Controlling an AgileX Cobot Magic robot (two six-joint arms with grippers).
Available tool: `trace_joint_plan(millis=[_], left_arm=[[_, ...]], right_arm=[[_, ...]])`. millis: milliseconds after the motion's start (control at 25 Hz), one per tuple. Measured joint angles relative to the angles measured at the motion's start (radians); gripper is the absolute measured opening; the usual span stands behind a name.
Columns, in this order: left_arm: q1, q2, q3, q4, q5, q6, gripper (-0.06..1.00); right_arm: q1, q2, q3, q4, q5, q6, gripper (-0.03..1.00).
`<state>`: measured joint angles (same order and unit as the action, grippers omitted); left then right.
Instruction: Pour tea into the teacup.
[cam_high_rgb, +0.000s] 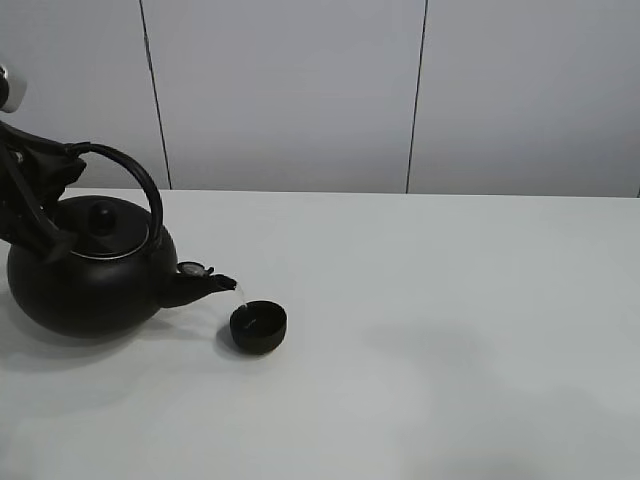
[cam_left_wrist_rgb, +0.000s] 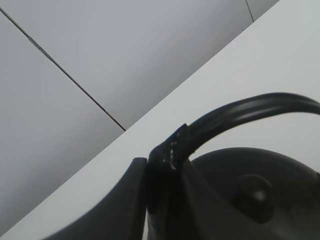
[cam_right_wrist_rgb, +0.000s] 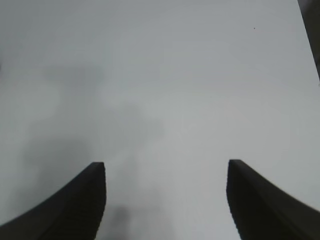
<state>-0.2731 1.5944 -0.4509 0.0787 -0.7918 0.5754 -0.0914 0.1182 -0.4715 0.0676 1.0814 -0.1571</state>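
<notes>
A big round black kettle with an arched handle hangs tilted at the left of the white table, spout pointing right and down. A thin pale stream of tea falls from the spout into the small black teacup just right of it. My left gripper is shut on the handle's left end; the left wrist view shows it clamped on the handle above the lid knob. My right gripper is open and empty above bare table, out of the exterior view.
The white table stretches to the right of the cup. Pale wall panels stand behind the table's far edge. The left arm reaches in from the left edge.
</notes>
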Motion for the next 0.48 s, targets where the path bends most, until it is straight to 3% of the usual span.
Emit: trace_joint_plan(millis=[480], left_arm=[[0.000, 0.000, 0.000, -0.001, 0.000, 0.003, 0.12]], right_arm=[[0.000, 0.000, 0.000, 0.000, 0.000, 0.000, 0.47]])
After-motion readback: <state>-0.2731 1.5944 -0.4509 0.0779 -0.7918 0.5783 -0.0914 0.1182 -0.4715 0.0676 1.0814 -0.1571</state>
